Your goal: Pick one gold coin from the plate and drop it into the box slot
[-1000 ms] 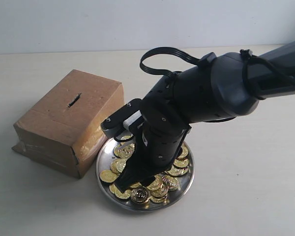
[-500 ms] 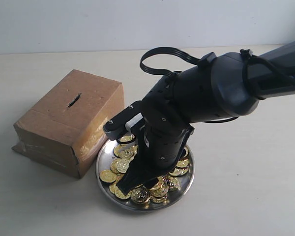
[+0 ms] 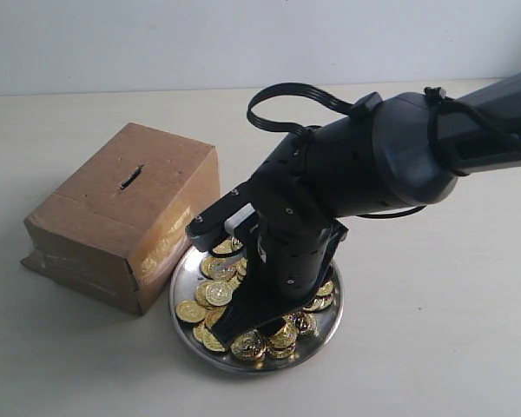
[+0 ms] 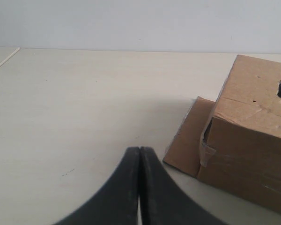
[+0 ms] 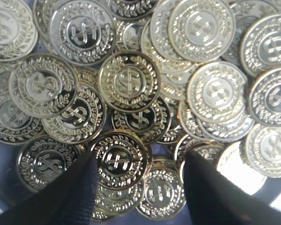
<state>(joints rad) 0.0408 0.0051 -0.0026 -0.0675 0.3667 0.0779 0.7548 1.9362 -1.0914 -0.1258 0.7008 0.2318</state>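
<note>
Gold coin [image 5: 123, 159] framed between spread, empty jaws of right tool [image 5: 140, 159] over plate [image 3: 330, 326]: picking step; next, closing on it alone.

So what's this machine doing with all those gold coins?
The robot's right gripper is down in the plate of gold coins, jaws open around one coin but not closed on it yet. The cardboard box with its slot stands beside the plate. The left gripper is shut and holds nothing.

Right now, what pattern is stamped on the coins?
A dollar sign inside a leafy wreath on the coins; clearest in the right wrist view.
</note>
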